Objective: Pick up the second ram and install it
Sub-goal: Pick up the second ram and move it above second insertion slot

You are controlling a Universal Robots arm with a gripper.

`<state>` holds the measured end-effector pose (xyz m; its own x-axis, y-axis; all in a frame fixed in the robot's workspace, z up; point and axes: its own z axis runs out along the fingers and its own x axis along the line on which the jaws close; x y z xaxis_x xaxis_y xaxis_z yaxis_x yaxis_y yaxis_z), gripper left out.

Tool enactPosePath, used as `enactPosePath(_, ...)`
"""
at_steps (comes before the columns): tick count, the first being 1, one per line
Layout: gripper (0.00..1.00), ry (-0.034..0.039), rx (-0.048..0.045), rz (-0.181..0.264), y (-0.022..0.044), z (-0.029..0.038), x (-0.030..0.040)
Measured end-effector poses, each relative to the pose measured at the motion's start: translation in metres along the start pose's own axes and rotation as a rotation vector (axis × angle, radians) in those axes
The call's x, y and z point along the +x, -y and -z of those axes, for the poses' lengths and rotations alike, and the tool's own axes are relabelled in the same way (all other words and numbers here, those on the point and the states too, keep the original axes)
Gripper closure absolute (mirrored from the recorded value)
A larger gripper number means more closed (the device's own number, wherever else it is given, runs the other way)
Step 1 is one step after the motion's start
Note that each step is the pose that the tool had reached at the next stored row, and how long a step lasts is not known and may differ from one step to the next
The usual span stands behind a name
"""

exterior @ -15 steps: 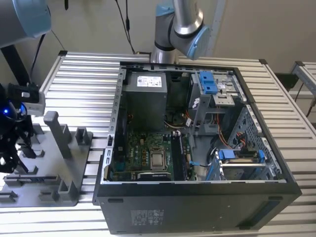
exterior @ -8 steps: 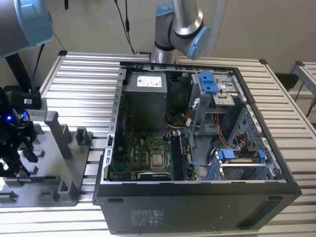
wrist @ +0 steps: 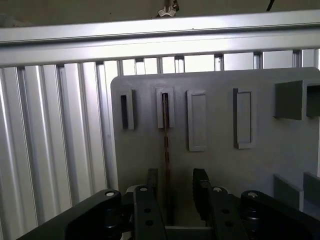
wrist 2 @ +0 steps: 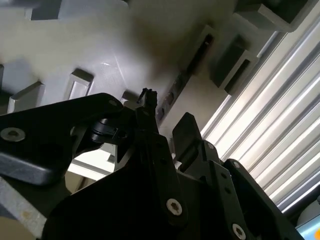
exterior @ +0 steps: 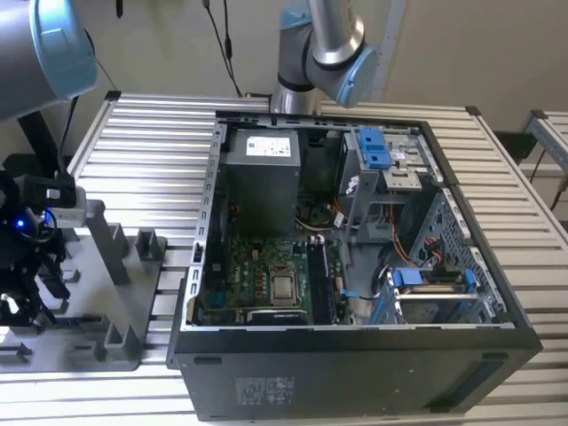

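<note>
Second ram [wrist: 166,145] stands edge-on in the grey holder [wrist: 215,165]; the gripper [wrist: 175,192], jaws apart, straddles it (not grasped, installing not begun).

You saw the second ram [wrist: 166,150] edge-on in the first wrist view, its flat faces out of sight, one end lost behind the gripper [wrist: 176,173], whose body the picture's edge cut off.

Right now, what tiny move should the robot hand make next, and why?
Probably close the gripper. In the first wrist view its open fingers stand on either side of the thin memory stick, standing on edge in a slot of the grey tray.
</note>
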<state>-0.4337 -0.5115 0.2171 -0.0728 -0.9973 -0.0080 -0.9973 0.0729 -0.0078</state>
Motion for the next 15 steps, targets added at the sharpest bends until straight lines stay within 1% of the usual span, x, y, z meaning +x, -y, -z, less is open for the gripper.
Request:
enactPosePath(9, 0.58, 0.0000, -0.0002, 0.011, -0.0011, -0.0158, 0.0038)
enactPosePath(15, 0.58, 0.0002, 0.0000, 0.012, -0.0018, -0.0168, 0.0050)
